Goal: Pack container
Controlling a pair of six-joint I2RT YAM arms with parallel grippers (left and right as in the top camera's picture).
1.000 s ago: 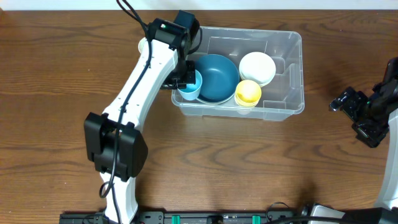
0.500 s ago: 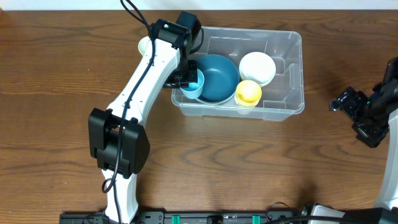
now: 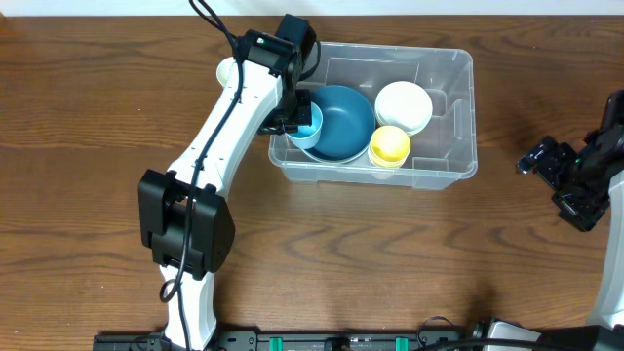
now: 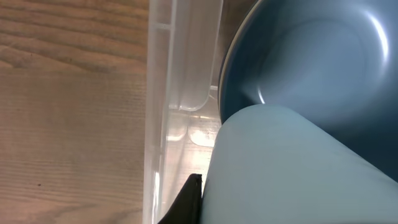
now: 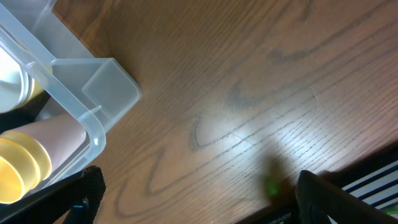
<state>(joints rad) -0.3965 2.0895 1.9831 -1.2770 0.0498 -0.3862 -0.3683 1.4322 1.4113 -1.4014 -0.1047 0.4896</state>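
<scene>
overhead: left fingers (image 3: 295,117) pinched shut on the light blue cup (image 3: 306,129), just inside the container (image 3: 474,97) at its left end. the container sits well left of the right fingers (image 3: 558,183), which are spread wide and hold nothing above the tabletop (image 3: 409,253).

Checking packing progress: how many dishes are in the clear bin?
At least 5: light blue cup at the left end, blue bowl beside it, white bowl further right, stacked yellow cups in front. Stacked ones may be hidden.
</scene>
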